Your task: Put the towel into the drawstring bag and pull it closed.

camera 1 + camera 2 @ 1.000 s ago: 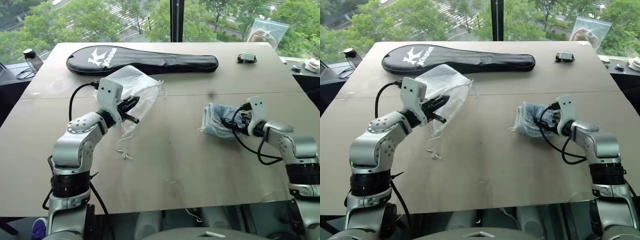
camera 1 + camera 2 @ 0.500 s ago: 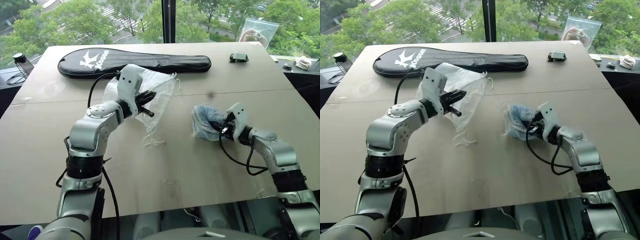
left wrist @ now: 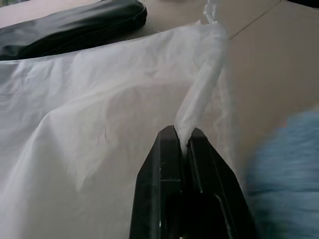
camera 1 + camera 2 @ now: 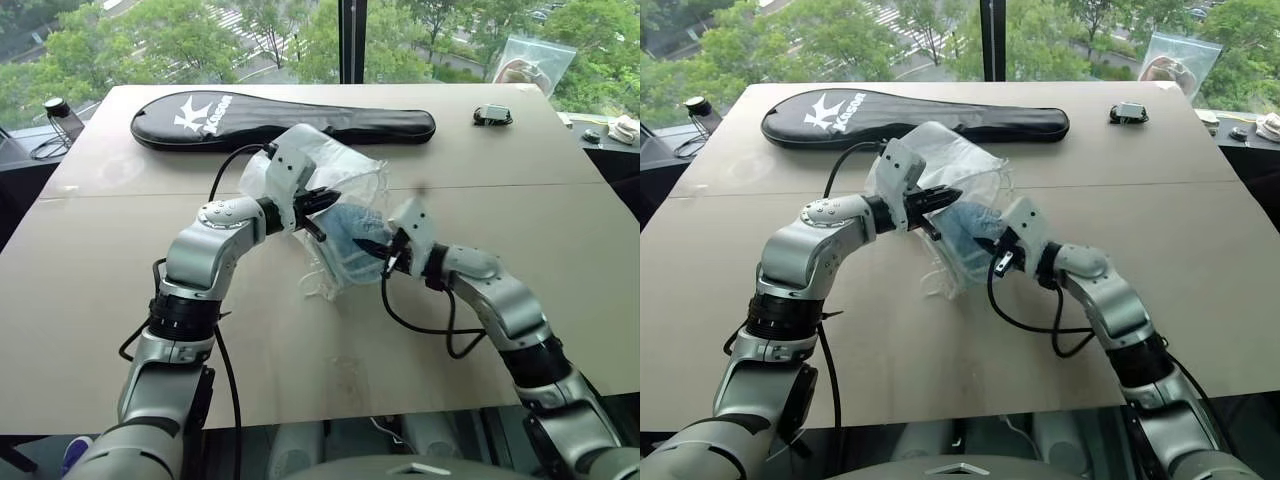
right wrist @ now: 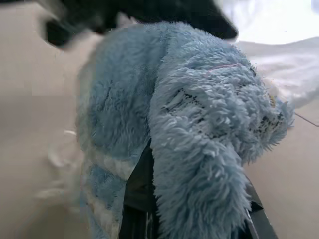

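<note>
My left gripper (image 3: 180, 137) is clenched on the rim of the drawstring bag (image 4: 345, 175), holding its mouth lifted above the table (image 4: 300, 350). At its three o'clock, my right gripper (image 4: 372, 247) grasps the towel (image 4: 350, 232) right at that mouth. I judge insertion is underway; next I need to push the towel deeper before releasing it.
</note>
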You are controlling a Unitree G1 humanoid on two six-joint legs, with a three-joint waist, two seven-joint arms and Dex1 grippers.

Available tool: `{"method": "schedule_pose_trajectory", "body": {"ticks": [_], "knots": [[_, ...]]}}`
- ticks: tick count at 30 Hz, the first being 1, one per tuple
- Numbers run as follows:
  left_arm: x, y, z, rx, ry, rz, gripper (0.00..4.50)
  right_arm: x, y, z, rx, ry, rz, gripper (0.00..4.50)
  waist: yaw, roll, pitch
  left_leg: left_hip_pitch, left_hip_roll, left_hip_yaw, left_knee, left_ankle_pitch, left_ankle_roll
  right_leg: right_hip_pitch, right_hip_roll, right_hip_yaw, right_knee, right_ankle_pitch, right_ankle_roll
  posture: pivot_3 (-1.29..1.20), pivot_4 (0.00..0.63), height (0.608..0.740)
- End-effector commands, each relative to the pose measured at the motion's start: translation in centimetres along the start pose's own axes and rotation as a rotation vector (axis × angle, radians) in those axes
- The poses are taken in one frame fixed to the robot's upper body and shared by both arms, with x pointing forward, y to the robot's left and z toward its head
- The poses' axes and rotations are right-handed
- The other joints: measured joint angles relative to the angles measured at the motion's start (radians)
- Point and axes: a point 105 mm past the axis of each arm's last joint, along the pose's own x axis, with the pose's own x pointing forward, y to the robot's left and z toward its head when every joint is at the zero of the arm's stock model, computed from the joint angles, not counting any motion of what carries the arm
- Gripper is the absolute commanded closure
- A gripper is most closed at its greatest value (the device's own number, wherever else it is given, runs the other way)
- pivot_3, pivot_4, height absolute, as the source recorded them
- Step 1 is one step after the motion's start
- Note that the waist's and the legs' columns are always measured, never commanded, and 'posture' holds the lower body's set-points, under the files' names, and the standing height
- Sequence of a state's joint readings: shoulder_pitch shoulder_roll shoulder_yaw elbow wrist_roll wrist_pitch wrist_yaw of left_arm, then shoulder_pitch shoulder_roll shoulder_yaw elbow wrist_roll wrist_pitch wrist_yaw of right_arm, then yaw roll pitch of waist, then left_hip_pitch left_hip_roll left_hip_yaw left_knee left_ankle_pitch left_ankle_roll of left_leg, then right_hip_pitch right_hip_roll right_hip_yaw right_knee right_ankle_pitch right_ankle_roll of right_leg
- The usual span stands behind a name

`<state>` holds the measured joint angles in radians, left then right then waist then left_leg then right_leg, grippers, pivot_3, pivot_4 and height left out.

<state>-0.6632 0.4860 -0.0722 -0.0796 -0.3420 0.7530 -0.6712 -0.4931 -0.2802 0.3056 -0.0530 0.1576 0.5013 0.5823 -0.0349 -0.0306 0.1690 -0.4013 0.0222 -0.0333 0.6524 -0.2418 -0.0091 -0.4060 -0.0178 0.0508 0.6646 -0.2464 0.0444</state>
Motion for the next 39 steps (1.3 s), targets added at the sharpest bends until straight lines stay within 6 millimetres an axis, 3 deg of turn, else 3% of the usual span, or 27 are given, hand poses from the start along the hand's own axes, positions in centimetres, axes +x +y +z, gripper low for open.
{"method": "schedule_pose_trajectory", "body": {"ticks": [1,4,10,16,18,23,27,30,32,36,39], "knots": [[-0.8,-1.4,1.8,0.128,-0.039,-0.057,4.5,1.2,-0.8,1.6,0.005,-0.054,-0.058,4.48,-0.002,0.0,0.0,-0.001,0.0,0.0,0.0,0.0,0.0,-0.001,0.0,0.0,0.0,0.0,0.0,0.0,0.15,0.74],[-1.3,-1.8,0.7,0.157,-0.009,-0.066,4.5,1.9,-0.4,2.7,0.101,-0.121,-0.043,4.48,-0.007,0.0,0.0,-0.004,0.0,-0.001,-0.001,0.0,0.0,-0.005,0.0,0.002,0.0,0.0,0.0,0.0,0.15,0.74],[-2.4,-1.3,-0.9,0.131,0.036,-0.03,4.5,1.0,-1.2,6.3,0.587,-0.441,0.014,4.48,-0.001,0.001,0.0,-0.009,0.001,-0.002,0.0,0.0,0.0,-0.008,0.0,-0.002,0.001,0.0,0.0,0.0,0.15,0.74],[-2.6,-1.4,1.0,0.023,-0.023,-0.065,4.5,-0.3,-2.1,7.4,0.868,-0.61,0.062,4.48,0.004,0.001,0.001,-0.011,-0.001,-0.004,0.001,0.0,0.0,-0.008,-0.002,-0.005,0.0,0.0,0.0,0.0,0.15,0.74],[-2.6,-2.1,1.9,-0.023,-0.052,-0.119,4.5,-0.1,-2.4,7.5,0.886,-0.612,0.048,4.48,0.002,0.002,0.001,-0.011,0.0,-0.005,0.001,0.0,0.0,-0.008,-0.002,-0.006,0.0,0.0,0.0,0.0,0.15,0.74],[-2.0,-5.0,4.1,-0.032,-0.11,-0.254,4.5,2.5,-0.7,7.1,0.642,-0.476,0.002,4.48,-0.011,0.003,0.002,-0.011,0.0,-0.003,0.001,0.0,0.0,-0.009,-0.001,-0.004,0.0,0.0,0.0,0.0,0.15,0.74],[-1.6,-6.0,3.3,-0.016,-0.083,-0.281,4.5,4.7,0.0,5.7,0.455,-0.358,-0.064,4.48,-0.012,0.003,0.002,-0.01,0.0,-0.003,0.001,0.0,0.0,-0.01,0.0,-0.003,0.002,0.0,0.0,0.0,0.15,0.74],[-1.6,-5.4,2.0,0.003,-0.048,-0.245,4.5,4.6,-0.7,4.8,0.445,-0.333,-0.112,4.48,-0.008,0.003,0.002,-0.01,0.0,-0.002,0.001,0.0,0.0,-0.01,-0.001,-0.003,0.002,0.0,0.0,0.0,0.15,0.74],[-1.8,-4.7,1.1,0.038,-0.019,-0.212,4.5,3.7,-0.9,4.5,0.431,-0.329,-0.095,3.5,-0.005,0.003,0.002,-0.012,0.0,-0.002,0.001,0.0,-0.001,-0.01,-0.001,-0.003,0.002,0.0,0.0,0.0,0.15,0.74],[-2.6,-2.6,-0.4,0.055,0.01,-0.151,4.5,-0.6,1.9,4.1,0.261,-0.26,0.091,1.76,0.005,0.005,0.003,-0.013,-0.001,-0.003,0.001,0.0,-0.001,-0.01,-0.002,-0.004,-0.001,0.0,0.0,0.0,0.15,0.74],[-2.8,-1.7,-0.6,0.069,0.011,-0.132,4.5,-3.9,3.1,3.8,0.209,-0.205,0.166,1.76,0.006,0.005,0.003,-0.013,-0.001,-0.004,0.001,0.0,0.0,-0.01,-0.002,-0.005,-0.001,0.0,0.0,0.0,0.15,0.74]]}}
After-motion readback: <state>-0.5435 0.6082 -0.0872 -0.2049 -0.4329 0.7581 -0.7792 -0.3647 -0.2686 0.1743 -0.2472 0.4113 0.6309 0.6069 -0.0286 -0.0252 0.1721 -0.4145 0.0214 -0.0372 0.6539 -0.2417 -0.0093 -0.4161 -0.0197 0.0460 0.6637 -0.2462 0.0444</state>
